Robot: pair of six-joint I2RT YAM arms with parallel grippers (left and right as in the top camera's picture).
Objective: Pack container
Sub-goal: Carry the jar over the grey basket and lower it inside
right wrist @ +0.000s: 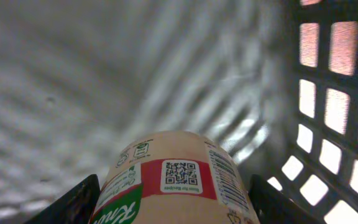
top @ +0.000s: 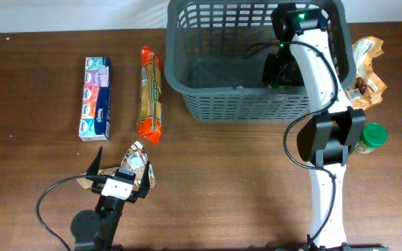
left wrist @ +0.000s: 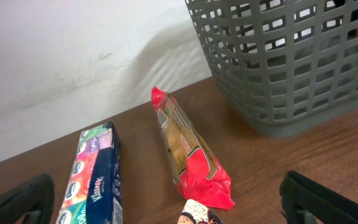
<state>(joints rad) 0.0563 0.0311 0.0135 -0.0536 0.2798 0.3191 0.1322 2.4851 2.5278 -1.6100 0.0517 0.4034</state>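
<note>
The container (top: 243, 104), a dark grey slotted basket, stands at the back of the table, and its corner (left wrist: 291, 62) fills the upper right of the left wrist view. My right gripper (top: 283, 70) reaches down inside it near the right wall. It is shut on a beige jar (right wrist: 173, 180) with a red and green label, just above the basket's floor (right wrist: 73, 81). My left gripper (top: 122, 169) stands wide open at the table's front left over a small printed pouch (top: 137, 159). Nothing is between its fingers (left wrist: 328, 199).
A Kleenex tissue pack (top: 96, 97) and a long red biscuit packet (top: 151, 94) lie side by side left of the basket. Right of the basket are brown snack bags (top: 367, 70) and a green-lidded jar (top: 372, 136) beside my right arm.
</note>
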